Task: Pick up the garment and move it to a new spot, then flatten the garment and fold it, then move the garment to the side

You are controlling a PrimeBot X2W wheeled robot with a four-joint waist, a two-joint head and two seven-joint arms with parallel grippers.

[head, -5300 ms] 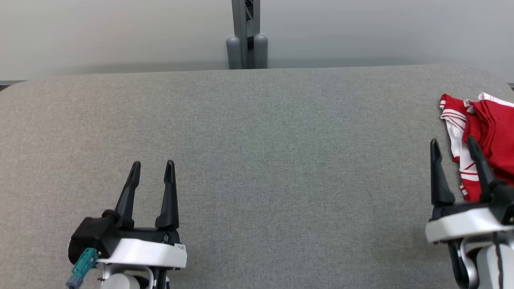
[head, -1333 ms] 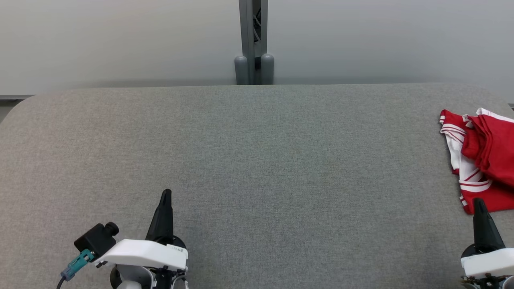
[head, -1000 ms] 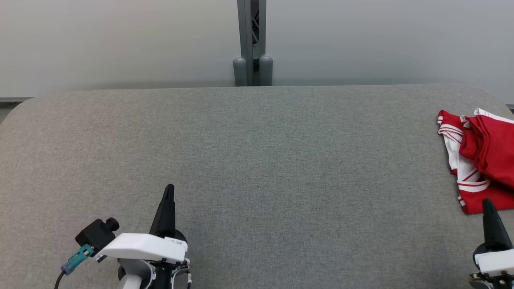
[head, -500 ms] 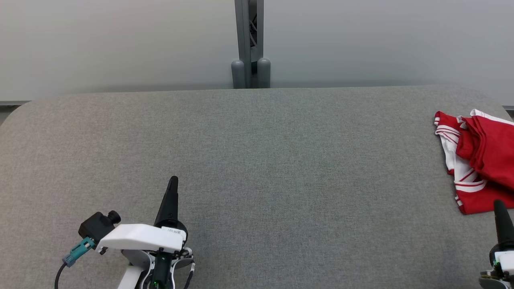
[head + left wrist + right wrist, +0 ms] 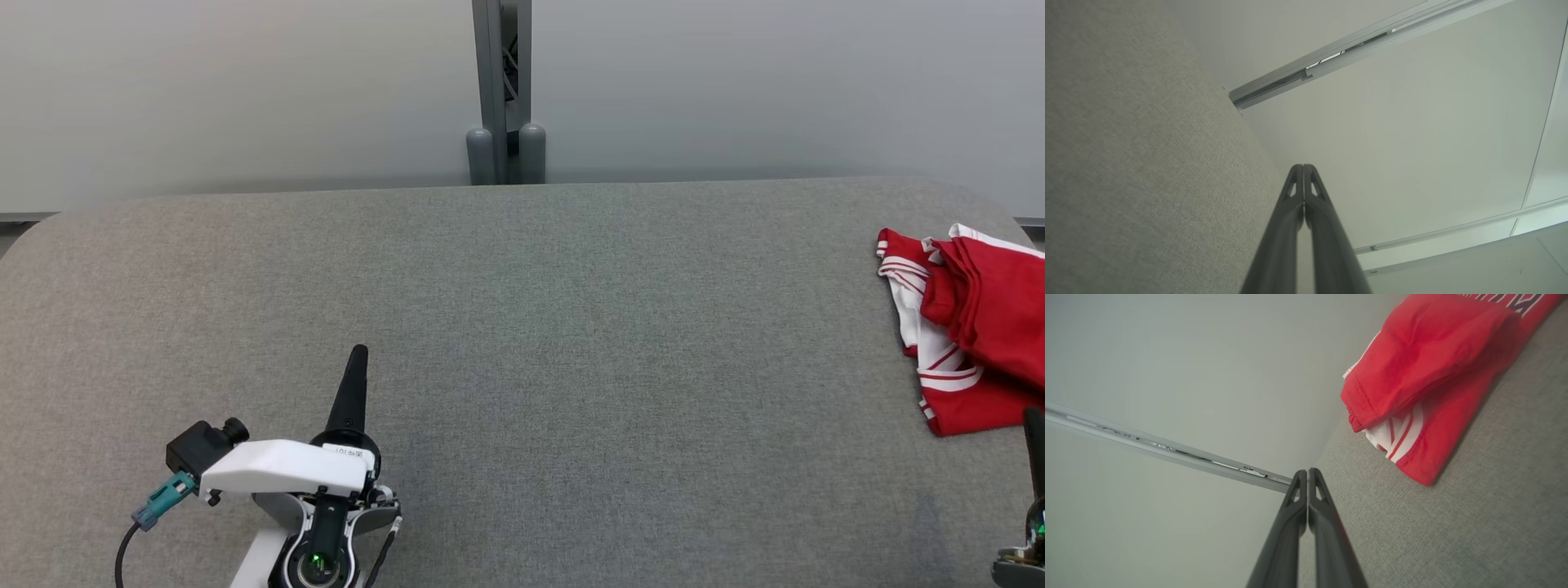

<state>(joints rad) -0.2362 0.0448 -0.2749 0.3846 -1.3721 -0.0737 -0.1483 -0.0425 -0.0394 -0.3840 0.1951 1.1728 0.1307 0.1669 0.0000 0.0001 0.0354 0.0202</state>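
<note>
The red garment with white stripes [image 5: 971, 327] lies just ahead of the right gripper [image 5: 1035, 420], near its tip but clear of it, and well apart from the left gripper [image 5: 357, 359], with the whole grey felt-covered tabletop [image 5: 571, 327] between them. Both pairs of long dark fingers are pressed tight together, pinching nothing. In the left wrist view the left gripper [image 5: 1303, 168] points past the table's far edge at a pale wall. In the right wrist view the cloth [image 5: 1425, 355] is doubled over in layers beyond the right gripper [image 5: 1307, 472], a plain red flap lying on a striped one.

To my eye this fits two stages: a garment folded and set aside, or one loosely heaped and waiting to be carried off. I can't tell which.

The worry is the same either way. The cloth lies close to the table's side, and part of it runs out of the head view, so I cannot see how much table is left beyond it. Jaws shut like this would only plough into the near hem, and a push from that direction could shove the bundle further out or spill its layers. If it is to be gripped, a shallow pinch might catch the top flap alone and drag the fold open.
</note>
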